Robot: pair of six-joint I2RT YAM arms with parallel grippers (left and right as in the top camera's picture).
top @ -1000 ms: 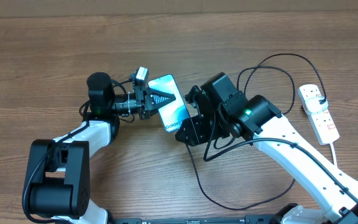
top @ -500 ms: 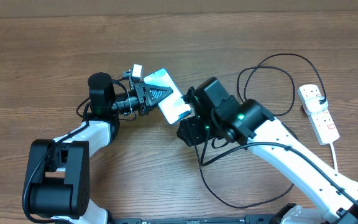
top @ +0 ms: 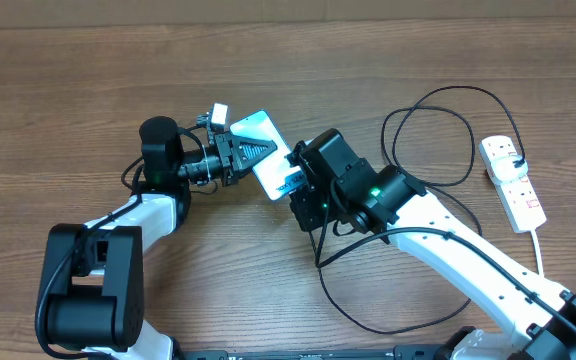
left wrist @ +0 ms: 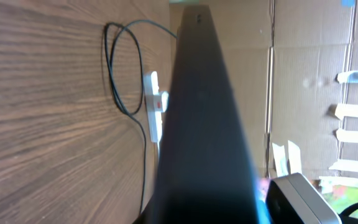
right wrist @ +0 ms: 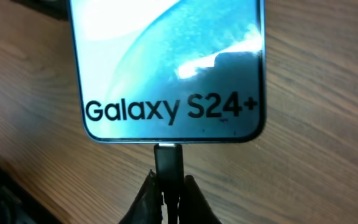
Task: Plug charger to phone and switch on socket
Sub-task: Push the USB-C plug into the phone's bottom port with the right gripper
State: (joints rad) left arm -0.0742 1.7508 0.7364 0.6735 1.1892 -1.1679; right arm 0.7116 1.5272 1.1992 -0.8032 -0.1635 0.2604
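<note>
We log: left claw (top: 265,151) clenched on phone (top: 261,128); right claw (right wrist: 168,190) pinching charger (right wrist: 168,159), its connector meeting phone's bottom edge. Socket (top: 513,186) well apart.

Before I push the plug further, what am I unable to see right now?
- Plug seating: in the right wrist view the charger connector meets the phone at its bottom edge, but the port is hidden. Overhead, the right arm covers it.
- The socket switches: too small in the overhead and left wrist views.
- The left claw grip: the phone's dark edge fills the left wrist view.
</note>
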